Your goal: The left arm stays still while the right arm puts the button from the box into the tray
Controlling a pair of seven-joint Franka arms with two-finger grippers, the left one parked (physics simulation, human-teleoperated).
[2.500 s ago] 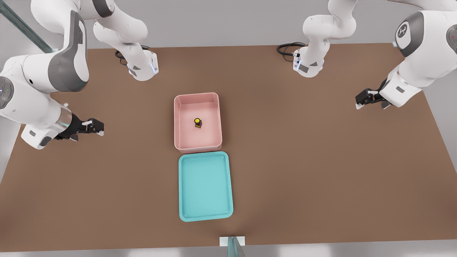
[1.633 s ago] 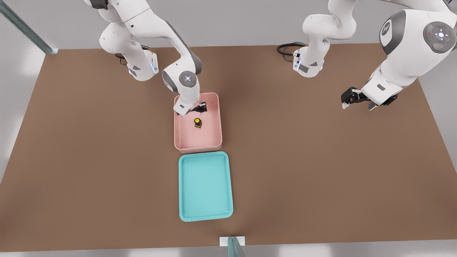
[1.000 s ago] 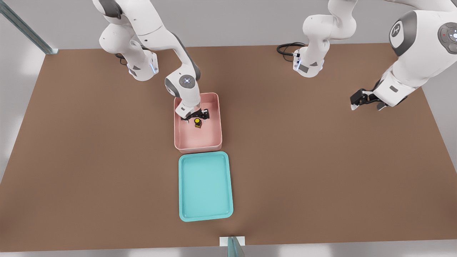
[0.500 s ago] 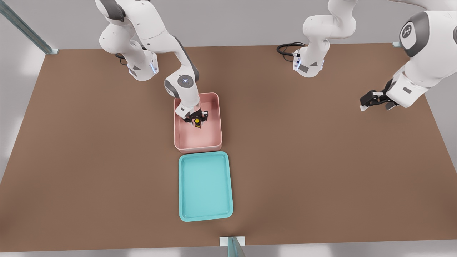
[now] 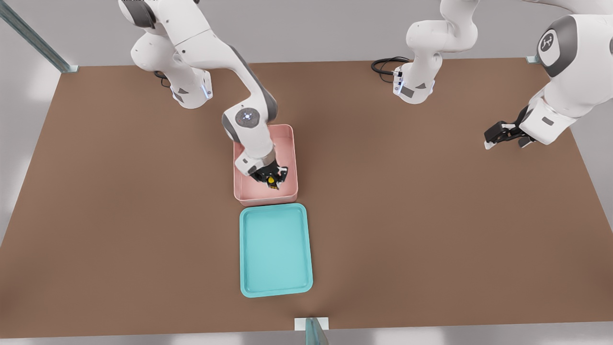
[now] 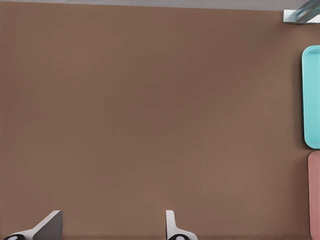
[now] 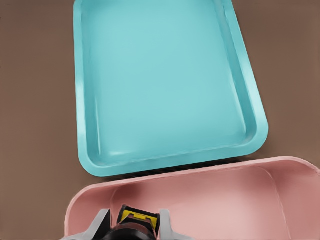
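My gripper [image 5: 271, 180] hangs over the near end of the pink box [image 5: 288, 143], shut on the small button [image 5: 271, 181], whose yellow cap shows between the black fingers. In the right wrist view the button [image 7: 137, 218] sits clamped between the two pale fingertips [image 7: 99, 226], above the box's [image 7: 225, 200] floor. The teal tray [image 5: 275, 249] lies just beyond the box's near wall, toward the camera in the front view, with nothing in it; the right wrist view shows the tray [image 7: 165, 80] directly ahead.
The brown table [image 5: 431, 215] carries only the box and tray. A small metal bracket [image 5: 312, 327] stands at the near table edge. The left wrist view catches slivers of the tray [image 6: 312, 97] and the box [image 6: 315, 195].
My gripper shut on the button in the middle of the box, lifted it and carried it toward the box's near wall, closer to the tray.
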